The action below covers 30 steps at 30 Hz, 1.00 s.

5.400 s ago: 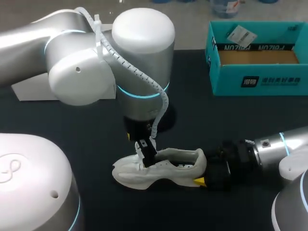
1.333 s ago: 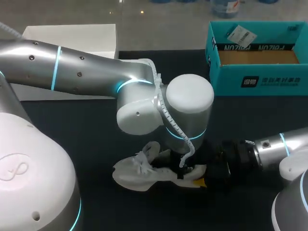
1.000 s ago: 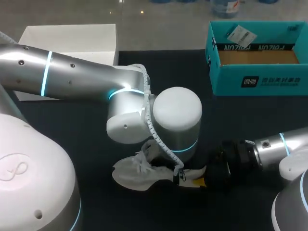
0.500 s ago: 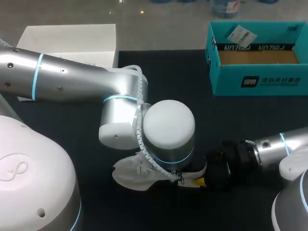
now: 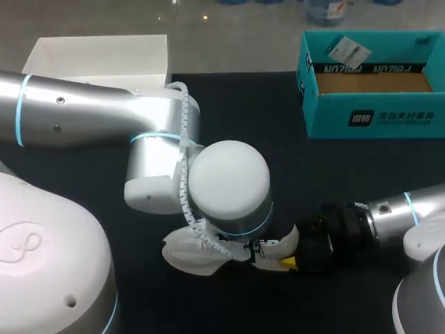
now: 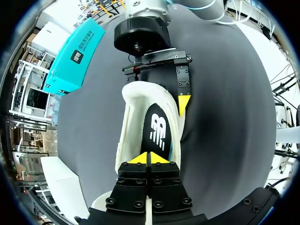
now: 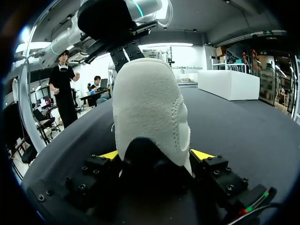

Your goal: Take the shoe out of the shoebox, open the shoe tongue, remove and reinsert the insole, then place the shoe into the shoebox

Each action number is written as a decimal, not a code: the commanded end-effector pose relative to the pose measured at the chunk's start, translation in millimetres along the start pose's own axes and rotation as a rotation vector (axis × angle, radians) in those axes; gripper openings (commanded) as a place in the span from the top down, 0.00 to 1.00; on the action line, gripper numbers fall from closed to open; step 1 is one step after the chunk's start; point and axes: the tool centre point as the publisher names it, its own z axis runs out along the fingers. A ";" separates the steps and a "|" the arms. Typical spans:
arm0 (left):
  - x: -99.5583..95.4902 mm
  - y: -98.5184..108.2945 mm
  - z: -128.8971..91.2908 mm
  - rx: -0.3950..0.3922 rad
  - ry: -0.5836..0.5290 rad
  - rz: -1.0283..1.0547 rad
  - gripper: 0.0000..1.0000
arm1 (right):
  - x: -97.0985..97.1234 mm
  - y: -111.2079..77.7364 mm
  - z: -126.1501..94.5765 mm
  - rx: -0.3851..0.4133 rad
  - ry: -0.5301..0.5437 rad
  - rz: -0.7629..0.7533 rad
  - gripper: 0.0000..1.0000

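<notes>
Over the shoe opening: noted left tool, tips together just above dark insole; cannot tell if pinching it. Found right tool clamped on the heel from both sides. Logged shoe resting on black table, well apart from teal shoebox.
</notes>
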 end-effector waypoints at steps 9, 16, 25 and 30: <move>-9.0 14.0 -27.9 0.020 0.017 -0.009 1.00 | 1.0 -1.8 1.3 0.004 -0.002 0.001 1.00; 0.4 3.4 -12.6 -0.015 0.069 -0.002 1.00 | 1.0 -1.8 1.3 0.004 -0.002 0.001 1.00; 14.6 -1.0 5.9 -0.056 0.129 0.033 1.00 | 1.0 -1.8 1.3 0.004 -0.002 0.001 1.00; 23.6 1.4 14.2 -0.075 0.152 0.042 1.00 | 1.0 -1.8 1.3 0.004 -0.002 0.001 1.00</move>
